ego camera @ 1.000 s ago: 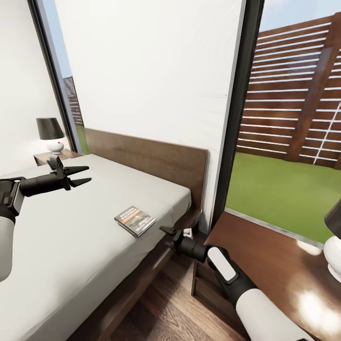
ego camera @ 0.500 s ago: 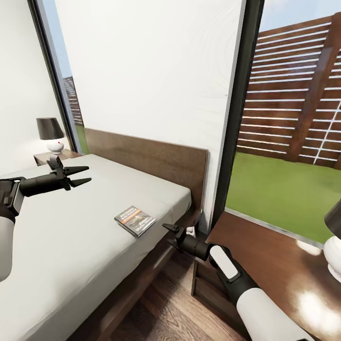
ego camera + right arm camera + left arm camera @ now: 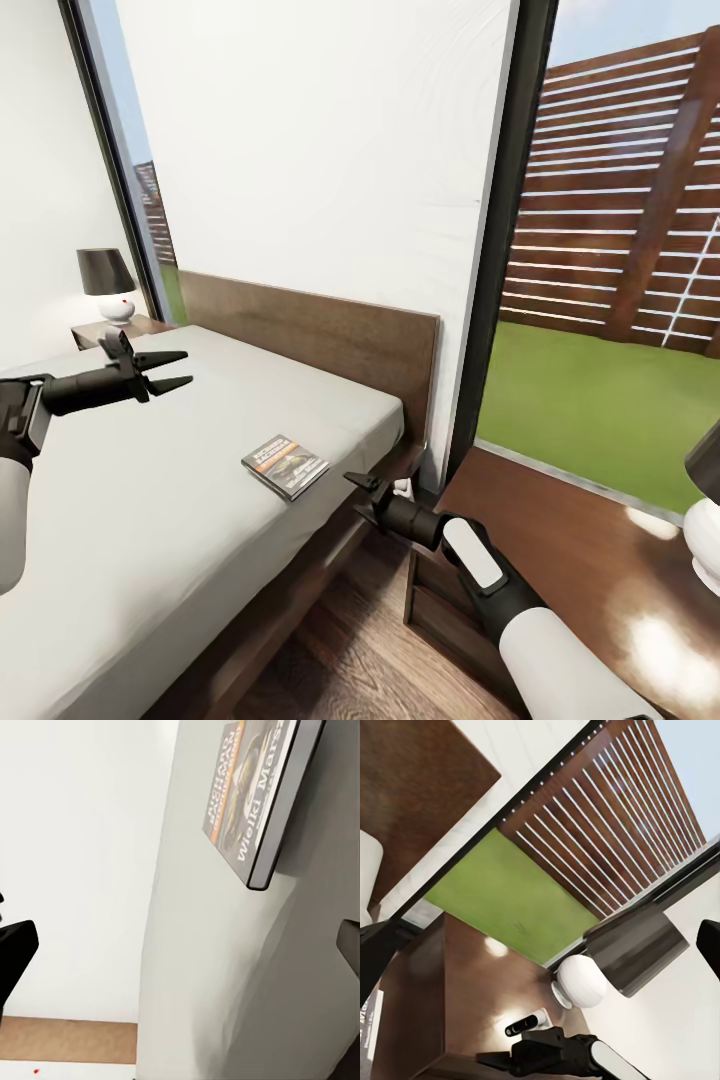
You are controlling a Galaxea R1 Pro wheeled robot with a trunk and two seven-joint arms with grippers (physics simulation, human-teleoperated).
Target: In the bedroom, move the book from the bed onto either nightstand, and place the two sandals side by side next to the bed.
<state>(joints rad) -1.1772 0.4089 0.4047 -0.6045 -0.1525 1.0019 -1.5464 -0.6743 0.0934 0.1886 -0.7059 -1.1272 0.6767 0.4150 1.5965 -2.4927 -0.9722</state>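
Right end effector [image 3: 357, 486] open, empty, beside bed [image 3: 200, 470] edge; book [image 3: 285, 465] on mattress just beyond it.

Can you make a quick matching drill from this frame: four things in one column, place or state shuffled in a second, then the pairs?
Things:
1. book
2. left gripper
3. right gripper
4. lamp with dark shade

Places or states:
A. open, held above the mattress
B. standing on the far nightstand beside the headboard
C. lying flat near the mattress edge
D. low beside the bed frame, next to the near nightstand

Pairs: 1-C, 2-A, 3-D, 4-B
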